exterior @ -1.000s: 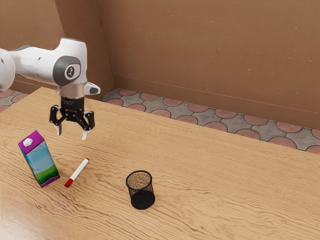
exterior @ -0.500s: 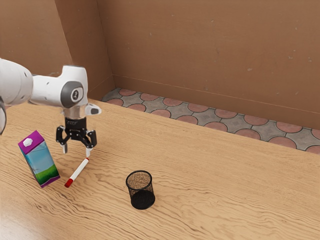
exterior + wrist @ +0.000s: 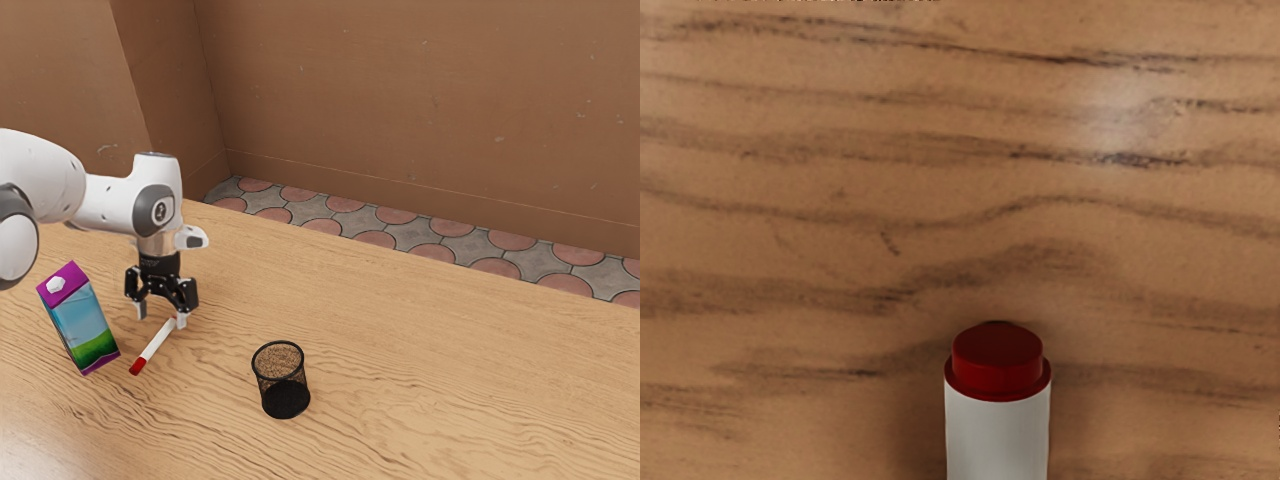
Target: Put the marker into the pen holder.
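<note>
Lower now than in the earlier frame, and slightly further to the exterior view's right, our fingers point(image 3: 181, 320) stand wide apart, gripping nothing, close to one red end of the marker point(image 3: 154, 346). We see the marker lying on the worktop point(image 3: 430, 370), between the drink carton point(image 3: 80, 325) and the upright pen holder point(image 3: 284, 398), nearer the carton.

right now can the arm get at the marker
Probably yes: the open gripper hovers by one end of the marker, and the carton stands off to the side, apparently out of the way.
</note>
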### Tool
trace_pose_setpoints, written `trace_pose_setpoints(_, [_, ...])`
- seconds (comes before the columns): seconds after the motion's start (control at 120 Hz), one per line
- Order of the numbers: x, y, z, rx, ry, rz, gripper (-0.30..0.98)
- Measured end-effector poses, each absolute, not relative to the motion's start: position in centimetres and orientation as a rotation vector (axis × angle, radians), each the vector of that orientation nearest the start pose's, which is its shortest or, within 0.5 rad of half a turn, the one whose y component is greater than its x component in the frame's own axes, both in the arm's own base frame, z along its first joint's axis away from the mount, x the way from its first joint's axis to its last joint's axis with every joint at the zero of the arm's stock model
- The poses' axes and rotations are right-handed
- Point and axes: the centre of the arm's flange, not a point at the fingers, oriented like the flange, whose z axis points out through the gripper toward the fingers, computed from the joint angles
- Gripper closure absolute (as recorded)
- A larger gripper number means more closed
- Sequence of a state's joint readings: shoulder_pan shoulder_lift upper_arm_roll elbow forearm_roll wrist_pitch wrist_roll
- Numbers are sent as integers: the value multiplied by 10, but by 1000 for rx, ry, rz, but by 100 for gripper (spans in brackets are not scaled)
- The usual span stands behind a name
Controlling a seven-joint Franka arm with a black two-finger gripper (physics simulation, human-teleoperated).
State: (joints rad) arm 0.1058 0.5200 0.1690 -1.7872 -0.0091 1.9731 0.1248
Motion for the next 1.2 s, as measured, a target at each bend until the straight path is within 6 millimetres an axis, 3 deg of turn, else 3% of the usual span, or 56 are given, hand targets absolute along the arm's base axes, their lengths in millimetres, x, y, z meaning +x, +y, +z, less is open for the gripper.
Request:
trace_pose_setpoints(0.333, [594,159,237,-3126,-154,536,0])
trace_pose_setpoints(0.65, [594,159,237,-3141,-104,536,56])
trace_pose_setpoints(0.9, [594,159,237,-3137,-73,534,74])
trace_pose_setpoints(1.033, [582,151,256,-3142,-69,490,77])
trace_pose_setpoints(1.2, [562,104,308,-3159,-7,331,79])
